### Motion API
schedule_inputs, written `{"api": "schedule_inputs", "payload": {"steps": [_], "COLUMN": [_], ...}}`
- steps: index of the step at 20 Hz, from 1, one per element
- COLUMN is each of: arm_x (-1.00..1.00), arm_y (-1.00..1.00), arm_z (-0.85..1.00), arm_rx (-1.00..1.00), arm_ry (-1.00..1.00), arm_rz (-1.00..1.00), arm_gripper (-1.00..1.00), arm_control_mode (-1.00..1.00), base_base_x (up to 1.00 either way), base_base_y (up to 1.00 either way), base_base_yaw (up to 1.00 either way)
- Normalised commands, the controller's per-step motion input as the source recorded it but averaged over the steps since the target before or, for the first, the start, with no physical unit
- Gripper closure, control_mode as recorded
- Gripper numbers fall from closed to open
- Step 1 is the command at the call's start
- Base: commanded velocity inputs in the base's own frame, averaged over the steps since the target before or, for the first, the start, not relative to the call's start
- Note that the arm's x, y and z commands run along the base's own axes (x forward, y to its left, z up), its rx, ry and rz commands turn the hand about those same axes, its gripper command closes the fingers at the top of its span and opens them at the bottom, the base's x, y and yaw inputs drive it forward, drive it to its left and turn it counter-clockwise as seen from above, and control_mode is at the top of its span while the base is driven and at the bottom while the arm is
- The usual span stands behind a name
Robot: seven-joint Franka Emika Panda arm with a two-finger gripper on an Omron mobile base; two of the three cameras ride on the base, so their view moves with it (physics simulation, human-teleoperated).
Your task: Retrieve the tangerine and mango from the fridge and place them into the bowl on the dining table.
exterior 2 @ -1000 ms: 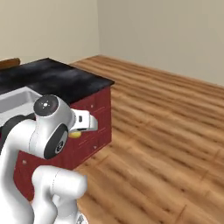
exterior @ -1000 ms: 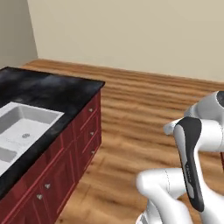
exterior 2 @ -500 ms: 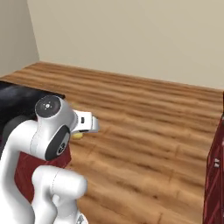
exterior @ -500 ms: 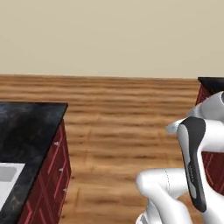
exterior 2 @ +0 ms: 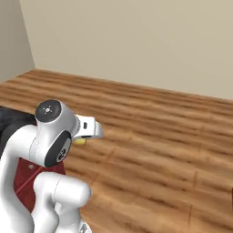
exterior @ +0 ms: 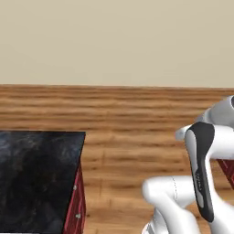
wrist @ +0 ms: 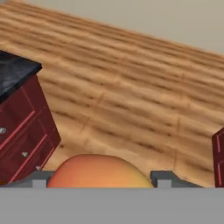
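In the left base view you see the dining table (exterior: 36, 178) at the lower left, its glossy black marbled top ending in a corner, with the red base (exterior: 78, 201) and small pale knobs just below that corner. Wooden floor (exterior: 128, 114) runs beyond it to a plain beige wall (exterior: 114, 41), and the white arm (exterior: 201, 183) with its dark joint stripe rises at the lower right. In the right base view the arm (exterior 2: 50, 145) stands at the lower left, and you find the gripper (exterior 2: 86, 136) reaching right from behind its round white joint, with a small patch of yellow-orange, the mango (exterior 2: 80, 141), showing just beneath the hand; a dark edge of the table top and a piece of its red base lie behind the arm at the far left, with floor and wall beyond. In the hand view the mango (wrist: 98, 173) sits between the two finger tips (wrist: 39, 178), an orange-to-yellow rounded fruit spanning the gap between them, so the fingers stand fairly wide and are holding it. The table corner and its red drawer fronts (wrist: 24, 131) are at the left, below the hand, and a second red cabinet edge (wrist: 218, 153) shows at the far right.
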Motion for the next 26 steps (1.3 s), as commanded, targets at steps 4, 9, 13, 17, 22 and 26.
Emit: {"api": "schedule_inputs", "payload": {"steps": [4, 9, 13, 17, 22, 26], "arm_x": [0.0, 0.0, 0.0, 0.0, 0.0, 0.0], "arm_y": [0.0, 0.0, 0.0, 0.0, 0.0, 0.0], "arm_z": [0.0, 0.0, 0.0, 0.0, 0.0, 0.0], "arm_rx": [0.0, 0.0, 0.0, 0.0, 0.0, 0.0], "arm_ry": [0.0, 0.0, 0.0, 0.0, 0.0, 0.0], "arm_rz": [0.0, 0.0, 0.0, 0.0, 0.0, 0.0], "arm_gripper": [1.0, 1.0, 1.0, 1.0, 1.0, 1.0], "arm_control_mode": [1.0, 1.0, 1.0, 1.0, 1.0, 1.0], "base_base_x": [1.0, 1.0, 1.0, 1.0, 1.0, 1.0], "base_base_y": [-0.37, -0.19, -0.3, -0.32, -0.24, -0.19], "base_base_yaw": [0.22, 0.31, 0.44, 0.62, 0.72, 0.64]}}
